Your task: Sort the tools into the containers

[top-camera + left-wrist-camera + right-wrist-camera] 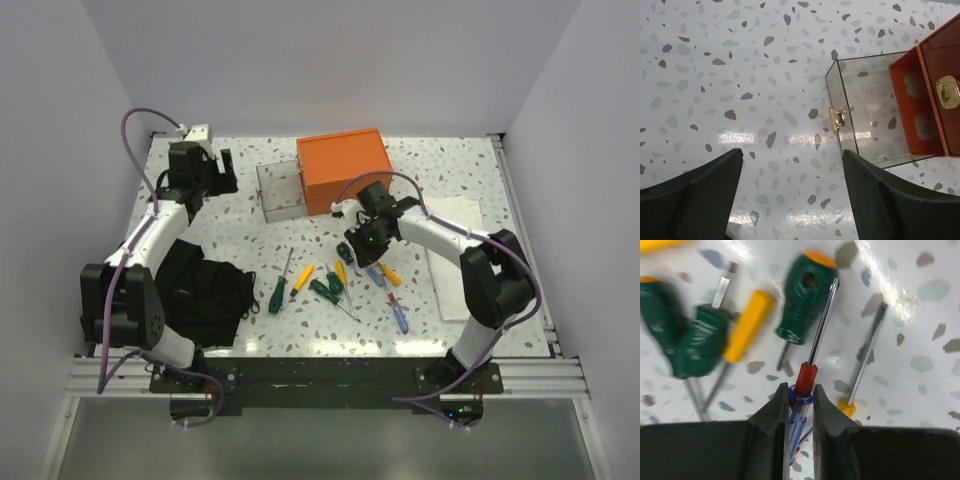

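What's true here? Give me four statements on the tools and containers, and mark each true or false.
1. The right tool is shut on a red-and-blue screwdriver. True.
2. The left tool holds a green screwdriver. False: it is open and empty.
3. The clear bin stands beside the orange box. True.
4. The clear bin holds screwdrivers. False: it is empty.
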You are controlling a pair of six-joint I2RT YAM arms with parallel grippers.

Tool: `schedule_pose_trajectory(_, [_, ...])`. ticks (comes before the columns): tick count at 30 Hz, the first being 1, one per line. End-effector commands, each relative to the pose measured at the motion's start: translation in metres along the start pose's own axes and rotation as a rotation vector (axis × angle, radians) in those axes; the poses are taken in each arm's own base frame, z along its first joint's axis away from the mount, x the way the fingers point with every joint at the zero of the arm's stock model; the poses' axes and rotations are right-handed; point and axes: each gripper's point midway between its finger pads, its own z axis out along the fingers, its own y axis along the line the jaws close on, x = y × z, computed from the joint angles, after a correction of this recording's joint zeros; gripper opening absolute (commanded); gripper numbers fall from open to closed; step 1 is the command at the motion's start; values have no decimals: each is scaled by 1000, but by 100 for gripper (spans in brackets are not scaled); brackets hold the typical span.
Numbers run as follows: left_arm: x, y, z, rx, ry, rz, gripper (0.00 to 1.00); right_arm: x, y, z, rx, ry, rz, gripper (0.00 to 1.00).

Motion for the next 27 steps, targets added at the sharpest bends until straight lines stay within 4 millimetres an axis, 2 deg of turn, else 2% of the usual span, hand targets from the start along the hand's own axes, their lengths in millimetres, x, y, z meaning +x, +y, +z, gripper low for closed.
schedule_pose_trajectory(1, [-22, 2, -2, -1, -61, 28, 86, -64, 33, -93, -203, -212, -137, 0])
schedule_pose_trajectory(2, [-23, 2, -2, -4, -63, 27, 86, -78, 38, -108, -253, -279, -155, 0])
schedule_pose_trajectory(3, [-23, 3, -1, -6, -63, 24, 86, -104, 37, -129, -257, -363, -196, 0])
schedule_pose_trajectory(5, [-25, 3, 0, -8, -68, 19, 86, -138, 42, -141, -298, -463, -267, 0])
schedule_pose_trajectory(6, [-26, 3, 0, -8, -70, 17, 86, -165, 43, -160, -292, -547, -303, 0])
schedule_pose_trajectory(7, [-26, 4, 0, -9, -72, 17, 86, -181, 46, -164, -308, -576, -252, 0])
schedule_pose_trajectory(8, [-26, 4, 0, -9, -70, 15, 86, -206, 48, -167, -312, -639, -242, 0])
schedule_pose_trajectory(9, [-26, 4, 0, -10, -69, 15, 86, -226, 48, -162, -331, -665, -207, 0])
schedule_pose_trajectory(10, [-27, 5, -1, -12, -72, 14, 86, -239, 50, -158, -368, -669, -101, 0])
schedule_pose_trajectory(11, [-27, 5, -2, -15, -74, 16, 86, -261, 52, -159, -371, -731, -91, 0])
schedule_pose_trajectory(12, [-29, 6, -3, -17, -79, 15, 86, -274, 53, -144, -407, -721, 25, 0])
schedule_pose_trajectory(13, [-29, 7, -3, -20, -79, 19, 86, -285, 60, -138, -415, -736, 39, 0])
schedule_pose_trajectory(14, [-29, 7, -4, -23, -80, 24, 86, -303, 62, -146, -404, -789, 34, 0])
schedule_pose_trajectory(15, [-30, 9, -5, -29, -84, 24, 86, -311, 58, -124, -371, -777, 60, 0])
schedule_pose_trajectory(16, [-30, 9, -6, -32, -86, 24, 86, -318, 69, -119, -366, -785, 27, 0])
schedule_pose_trajectory(17, [-29, 10, -6, -33, -84, 23, 86, -323, 69, -110, -336, -780, 10, 0])
schedule_pose_trajectory(18, [-29, 10, -7, -34, -88, 22, 86, -336, 58, -102, -241, -802, -18, 0])
schedule_pose_trajectory(19, [-29, 10, -8, -32, -89, 20, 86, -340, 59, -93, -210, -799, -30, 0])
schedule_pose_trajectory(20, [-28, 10, -8, -29, -89, 17, 86, -350, 54, -97, -163, -826, -34, 0])
schedule_pose_trajectory(21, [-30, 10, -10, -31, -97, 16, 86, -353, 46, -92, -111, -827, -42, 0])
schedule_pose_trajectory(22, [-30, 10, -10, -29, -98, 16, 86, -354, 35, -77, -46, -812, -24, 0])
schedule_pose_trajectory(23, [-28, 10, -11, -30, -95, 16, 86, -358, 29, -79, -18, -825, -31, 0])
schedule_pose_trajectory(25, [-27, 12, -12, -34, -94, 17, 86, -357, 18, -67, 86, -805, -83, 0])
schedule_pose_trajectory(27, [-24, 12, -12, -35, -91, 13, 86, -357, 14, -62, 119, -801, -99, 0])
